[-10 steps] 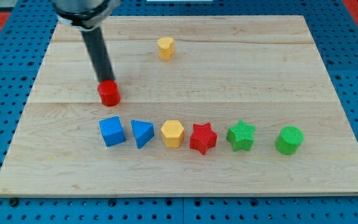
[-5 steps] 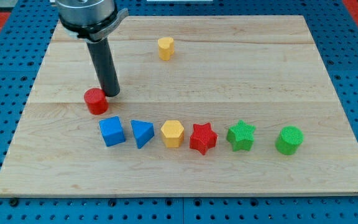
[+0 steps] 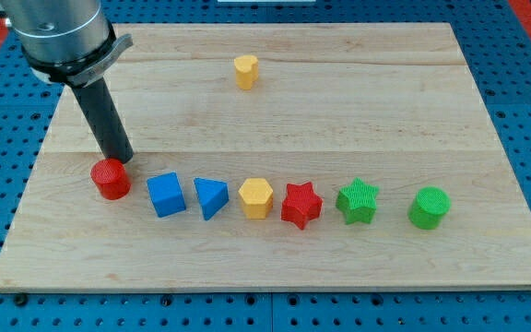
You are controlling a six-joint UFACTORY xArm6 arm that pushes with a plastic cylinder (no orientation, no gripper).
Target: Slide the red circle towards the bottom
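Note:
The red circle [image 3: 111,179] sits on the wooden board [image 3: 339,111] at the view's left, at the left end of a row of blocks. My tip [image 3: 121,159] rests just above and slightly right of the red circle, touching or nearly touching its upper edge. The dark rod rises from the tip toward the view's top left. To the right of the red circle lies the blue cube [image 3: 166,195].
The row continues rightward with a blue triangle [image 3: 210,197], a yellow hexagon [image 3: 256,197], a red star [image 3: 300,205], a green star [image 3: 358,201] and a green circle [image 3: 429,207]. A yellow block [image 3: 245,71] sits alone near the view's top.
The red circle has slid down and to the view's left, from above the blue cube to its left side. My tip followed it leftward and down.

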